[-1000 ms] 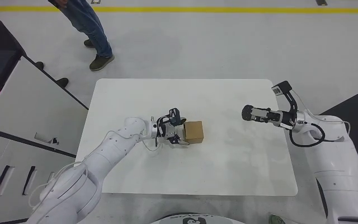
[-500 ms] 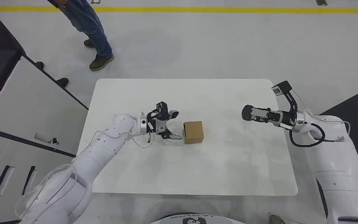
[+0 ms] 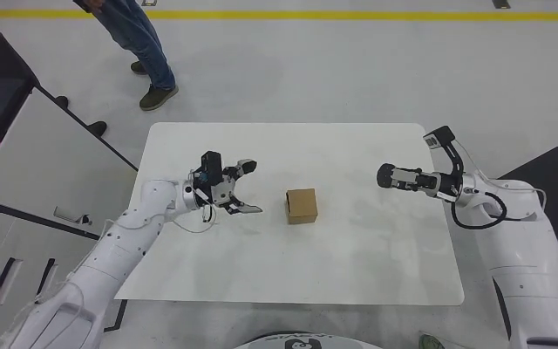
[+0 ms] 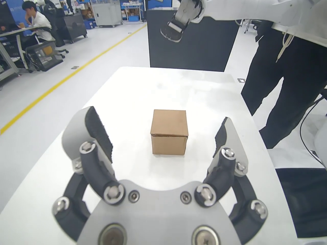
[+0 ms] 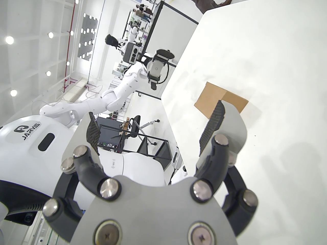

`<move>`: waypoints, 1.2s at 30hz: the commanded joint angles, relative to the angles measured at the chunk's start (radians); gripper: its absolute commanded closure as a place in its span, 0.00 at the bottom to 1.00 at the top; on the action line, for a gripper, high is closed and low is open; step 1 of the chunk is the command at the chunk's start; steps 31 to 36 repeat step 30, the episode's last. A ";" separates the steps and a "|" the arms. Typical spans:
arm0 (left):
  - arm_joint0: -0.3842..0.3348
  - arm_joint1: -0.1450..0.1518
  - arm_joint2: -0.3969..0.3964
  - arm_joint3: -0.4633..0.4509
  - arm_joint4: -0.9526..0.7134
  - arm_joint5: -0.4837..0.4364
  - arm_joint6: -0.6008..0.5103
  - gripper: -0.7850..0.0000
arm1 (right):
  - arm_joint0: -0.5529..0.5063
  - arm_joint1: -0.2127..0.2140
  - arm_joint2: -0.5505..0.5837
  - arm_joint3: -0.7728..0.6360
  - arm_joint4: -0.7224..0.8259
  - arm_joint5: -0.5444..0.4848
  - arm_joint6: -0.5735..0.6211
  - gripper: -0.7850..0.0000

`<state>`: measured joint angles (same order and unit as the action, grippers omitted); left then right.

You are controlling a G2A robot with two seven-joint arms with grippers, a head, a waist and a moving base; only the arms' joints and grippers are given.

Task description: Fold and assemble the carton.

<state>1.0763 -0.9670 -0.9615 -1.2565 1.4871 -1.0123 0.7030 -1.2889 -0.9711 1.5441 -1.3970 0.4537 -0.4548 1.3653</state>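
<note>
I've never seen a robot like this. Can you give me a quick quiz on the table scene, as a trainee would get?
1. True or false: the left gripper is clamped on the carton.
2. The carton on the table looks: A) closed into a box, B) lying flat, C) crushed.
3. Fill in: the right gripper is ____ (open or shut).
Key: 1 false, it is open and apart from the carton; 2 A; 3 open.
</note>
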 commanded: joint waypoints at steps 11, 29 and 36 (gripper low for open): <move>0.091 0.098 -0.058 -0.150 -0.067 0.000 -0.015 0.00 | 0.000 0.000 0.000 0.000 0.000 0.000 0.000 0.00; 0.090 0.097 -0.058 -0.149 -0.066 0.000 -0.014 0.00 | 0.000 0.000 0.000 0.000 0.000 0.000 0.000 0.00; 0.090 0.097 -0.058 -0.149 -0.066 0.000 -0.014 0.00 | 0.000 0.000 0.000 0.000 0.000 0.000 0.000 0.00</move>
